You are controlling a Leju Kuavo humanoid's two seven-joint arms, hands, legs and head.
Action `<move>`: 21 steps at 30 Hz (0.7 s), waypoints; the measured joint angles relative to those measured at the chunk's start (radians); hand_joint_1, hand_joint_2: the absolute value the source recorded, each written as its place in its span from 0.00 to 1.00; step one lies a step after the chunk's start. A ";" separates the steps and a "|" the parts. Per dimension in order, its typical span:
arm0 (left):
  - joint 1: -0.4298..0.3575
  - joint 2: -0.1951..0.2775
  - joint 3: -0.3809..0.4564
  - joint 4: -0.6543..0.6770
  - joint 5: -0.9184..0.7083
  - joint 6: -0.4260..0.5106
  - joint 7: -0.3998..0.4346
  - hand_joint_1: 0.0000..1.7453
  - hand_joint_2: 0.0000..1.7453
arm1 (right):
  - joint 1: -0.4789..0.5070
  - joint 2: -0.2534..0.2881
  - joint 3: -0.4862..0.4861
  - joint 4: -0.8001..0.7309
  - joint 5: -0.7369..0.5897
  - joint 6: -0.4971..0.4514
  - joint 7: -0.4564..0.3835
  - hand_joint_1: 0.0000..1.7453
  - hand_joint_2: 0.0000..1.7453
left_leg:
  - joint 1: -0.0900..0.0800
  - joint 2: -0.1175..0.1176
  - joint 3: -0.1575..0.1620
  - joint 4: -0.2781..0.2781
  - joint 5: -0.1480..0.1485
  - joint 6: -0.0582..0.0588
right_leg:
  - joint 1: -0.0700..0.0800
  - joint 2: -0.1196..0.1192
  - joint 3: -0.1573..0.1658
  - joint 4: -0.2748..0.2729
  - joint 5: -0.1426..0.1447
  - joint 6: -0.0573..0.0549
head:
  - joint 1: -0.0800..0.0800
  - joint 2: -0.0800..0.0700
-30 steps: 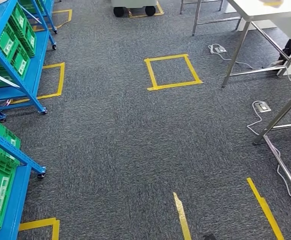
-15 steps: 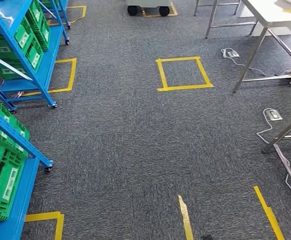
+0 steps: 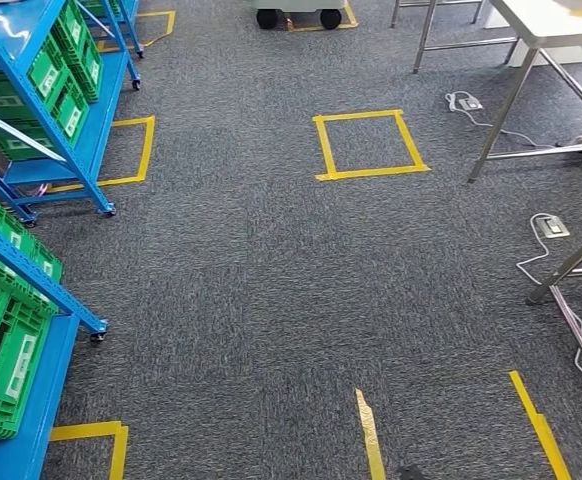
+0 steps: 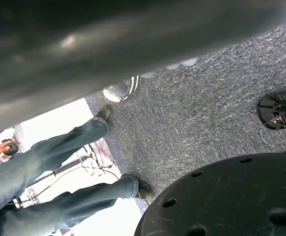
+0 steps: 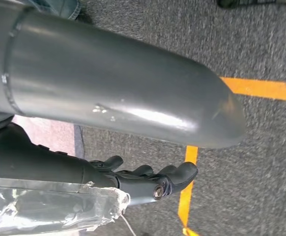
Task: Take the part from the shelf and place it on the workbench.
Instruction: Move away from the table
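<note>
- Head view: two blue steel shelf racks on castors stand to the robot's left-front, the near rack (image 3: 46, 308) at the frame edge and the far rack (image 3: 92, 130) beyond it
- Both racks carry green slotted plastic crates (image 3: 5, 350); what lies in them is too small to tell, so the part cannot be singled out and is judged to be in one of these crates
- The white-topped steel-legged table (image 3: 552, 20) stands to the right-front, well apart from the racks across grey carpet floor (image 3: 273, 300) marked with a yellow tape square (image 3: 320, 148)
- Judgement: the shelf lies on the left arm's side, so a turn to the left comes before any reach; the part's long axis cannot be told
- Left wrist view: a dark blurred bulk crosses the frame and the left robot hand's state cannot be told; a person's legs in blue jeans (image 4: 60, 152) stand near
- Right wrist view: the right robot hand (image 5: 149, 179) hangs over the carpet, dark fingers stretched close together; crinkled silver material (image 5: 52, 209) lies beside it, and whether it is held cannot be told
</note>
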 joint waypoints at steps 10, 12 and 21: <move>0.000 -0.001 0.000 0.000 0.000 -0.001 0.000 0.00 0.00 | 0.000 0.000 0.001 0.000 0.009 0.008 0.000 0.00 0.00 | -0.005 0.000 0.000 0.000 -0.001 -0.004 | -0.006 0.000 0.001 0.000 0.000 0.000 | 0.000 0.000; 0.000 0.000 0.000 0.000 0.000 -0.001 0.000 0.00 0.00 | 0.000 0.000 0.001 0.000 0.012 0.008 0.001 0.00 0.00 | -0.006 0.000 0.000 0.000 -0.001 -0.003 | -0.007 0.000 0.001 0.000 0.000 0.001 | 0.000 0.000; -0.001 -0.001 0.002 0.000 0.000 -0.001 0.000 0.00 0.00 | -0.002 0.002 0.001 0.000 0.020 0.006 0.003 0.00 0.00 | 0.000 0.005 0.024 -0.038 0.011 0.033 | -0.008 -0.003 -0.024 0.052 -0.036 0.020 | 0.004 0.000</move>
